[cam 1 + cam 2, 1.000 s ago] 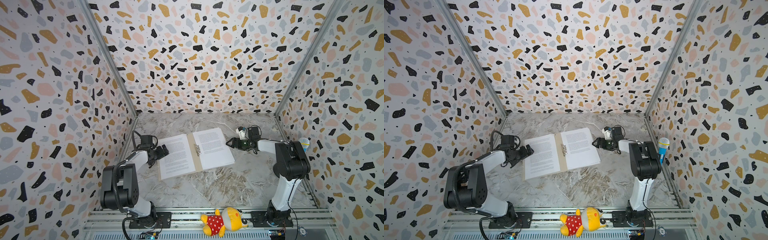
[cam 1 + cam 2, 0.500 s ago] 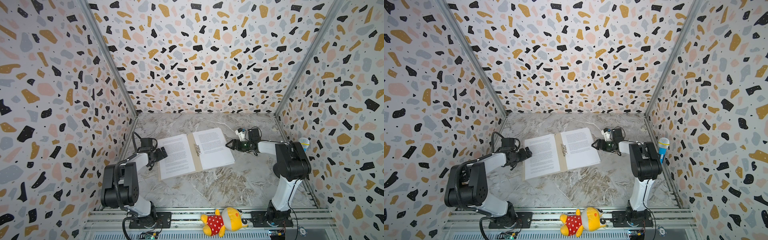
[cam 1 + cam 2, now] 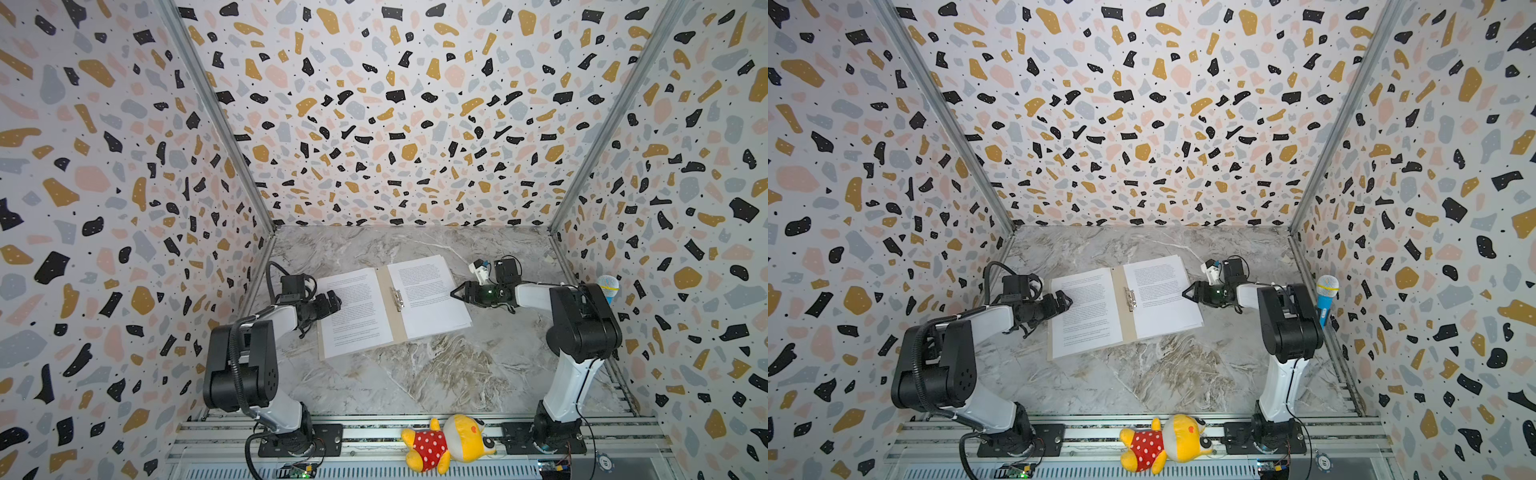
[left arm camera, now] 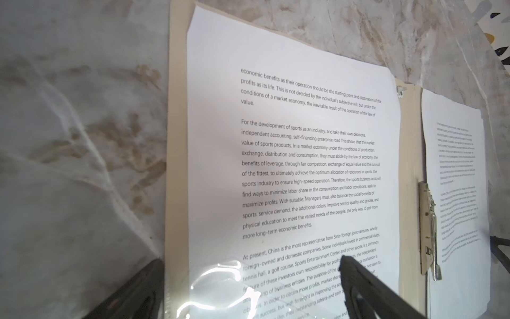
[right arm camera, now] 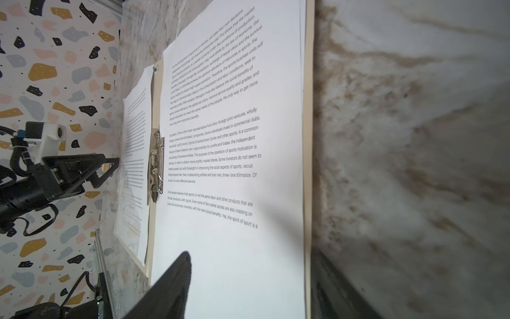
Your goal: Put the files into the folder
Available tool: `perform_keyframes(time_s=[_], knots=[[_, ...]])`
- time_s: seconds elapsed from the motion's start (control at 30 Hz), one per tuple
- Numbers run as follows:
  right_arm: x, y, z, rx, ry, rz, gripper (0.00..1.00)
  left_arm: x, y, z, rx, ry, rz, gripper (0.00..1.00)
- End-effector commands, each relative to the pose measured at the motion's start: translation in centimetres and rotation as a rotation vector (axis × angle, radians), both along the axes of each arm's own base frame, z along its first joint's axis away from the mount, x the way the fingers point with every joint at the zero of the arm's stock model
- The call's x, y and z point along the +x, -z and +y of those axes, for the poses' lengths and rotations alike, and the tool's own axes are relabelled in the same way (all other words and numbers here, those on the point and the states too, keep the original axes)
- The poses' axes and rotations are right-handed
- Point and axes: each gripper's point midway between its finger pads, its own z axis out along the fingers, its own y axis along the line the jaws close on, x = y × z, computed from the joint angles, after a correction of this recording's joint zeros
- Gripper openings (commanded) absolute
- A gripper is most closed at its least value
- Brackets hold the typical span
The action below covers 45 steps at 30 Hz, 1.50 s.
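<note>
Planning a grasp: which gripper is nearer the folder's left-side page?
Left. The left gripper sits at the left-side page's outer edge; the right gripper is beyond the clip, by the other page.

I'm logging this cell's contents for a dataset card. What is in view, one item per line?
folder: one, tan, open flat mid-table
sheets: white, printed; one on the left flap, a stack of unclear count on the right flap
clip: one, silver, at the folder's spine
plush toy: one, yellow with a red spotted top, on the front rail
toy microphone: one, blue, by the right wall
table: one, grey marble
walls: three, terrazzo-patterned
left gripper: black, jaws open, at the folder's left edge
right gripper: black, jaws open, at the folder's right edge
</note>
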Motion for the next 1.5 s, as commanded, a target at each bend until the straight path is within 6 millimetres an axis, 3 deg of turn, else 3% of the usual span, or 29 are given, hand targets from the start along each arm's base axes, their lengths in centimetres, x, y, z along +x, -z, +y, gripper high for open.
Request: perform_keyframes(time_s=[0.0,0.43,0.67,0.73,0.9,1.2,1.33,1.47], knots=[[-3.7,3.2,-0.3,-0.037,0.007,0.188,0.68,-3.7,2.2,-2.7,-0.139,0.043,0.142,1.00],[-5.2,3.7,-0.6,-0.045,0.009,0.232,0.66,1.0,-9.0,-5.4,-0.430,0.018,-0.136,0.99],[-6.1,4.3,-0.6,-0.048,0.010,0.260,0.66,3.0,-17.0,-6.3,-0.612,-0.012,-0.331,1.00],[-6.2,4.3,-0.3,-0.047,0.006,0.265,0.66,3.5,-19.6,-7.6,-0.652,0.009,-0.385,0.99],[-6.5,4.1,1.0,-0.032,-0.002,0.277,0.66,4.7,-24.2,-13.8,-0.708,0.138,-0.442,1.00],[-6.9,3.7,1.6,-0.043,0.022,0.286,0.68,5.9,-27.6,-25.2,-0.763,0.319,-0.464,1.00],[-6.4,2.6,-0.1,-0.071,0.070,0.253,0.72,6.7,-24.5,-30.3,-0.756,0.387,-0.403,1.00],[-5.6,0.8,-4.6,-0.147,0.179,0.184,0.79,7.3,-21.1,-34.5,-0.769,0.446,-0.360,0.99]])
